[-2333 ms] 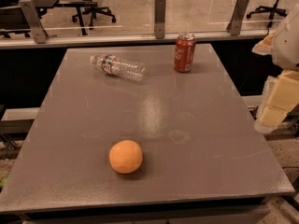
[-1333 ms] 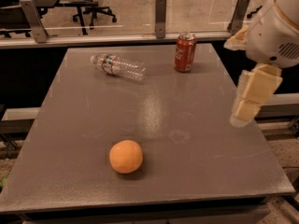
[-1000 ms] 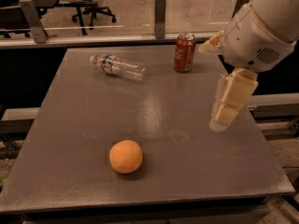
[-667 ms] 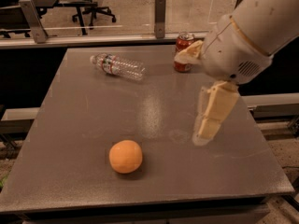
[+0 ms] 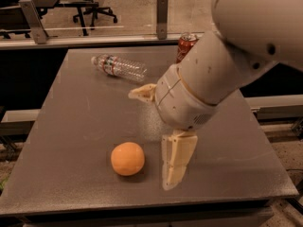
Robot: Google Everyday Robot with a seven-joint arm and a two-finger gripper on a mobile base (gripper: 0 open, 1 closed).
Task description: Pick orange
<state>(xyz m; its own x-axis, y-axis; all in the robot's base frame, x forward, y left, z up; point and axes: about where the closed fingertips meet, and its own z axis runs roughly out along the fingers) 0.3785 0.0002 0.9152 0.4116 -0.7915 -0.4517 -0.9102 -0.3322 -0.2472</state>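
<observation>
One round, matte orange [image 5: 127, 158] sits near the smooth grey bench's [image 5: 71, 126] front edge, just left of the cream gripper [image 5: 150, 141], whose jaws are spread wide and hold nothing. Farther back are one clear ribbed plastic bottle [image 5: 118, 66] on its side and one upright red can [image 5: 186, 45].

I see a grey table [image 5: 66, 126] carrying three things. The orange [image 5: 127, 158] sits near the front edge, left of centre. A clear plastic bottle [image 5: 118, 66] lies on its side toward the far left. A red soda can [image 5: 186, 45] stands upright at the far edge, partly hidden by the arm. My gripper [image 5: 149, 140] hangs over the tabletop just right of the orange, fingers spread, nothing held.
</observation>
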